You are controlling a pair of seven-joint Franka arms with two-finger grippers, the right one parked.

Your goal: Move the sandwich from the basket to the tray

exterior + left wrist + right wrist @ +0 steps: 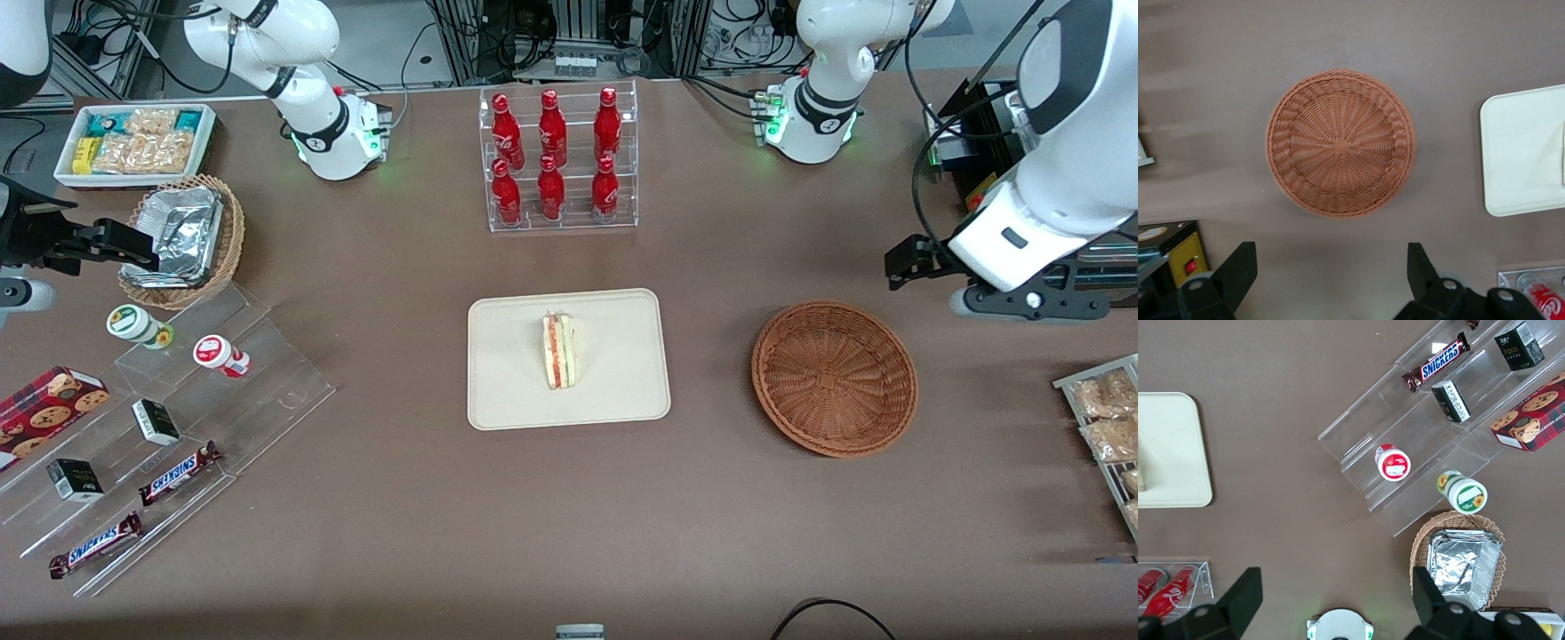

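The sandwich (pixel 559 350), a white wedge with red and green filling, lies on the cream tray (pixel 507 382) at the table's middle. The reddish-brown wicker basket (pixel 834 378) sits beside the tray toward the working arm's end and holds nothing. My left gripper (pixel 900 264) hangs above the table, a little farther from the front camera than the basket, open and empty. In the left wrist view the basket (pixel 1340 143) lies ahead of the spread fingers of the gripper (pixel 1330 257), and an edge of the tray (pixel 1518 157) shows.
A clear rack of red cola bottles (pixel 556 160) stands farther back than the tray. A tan basket with foil packs (pixel 182 236), a white snack bin (pixel 133 142) and stepped acrylic shelves (pixel 160 427) lie toward the parked arm's end. A wire rack of snack packets (pixel 1107 427) lies toward the working arm's end.
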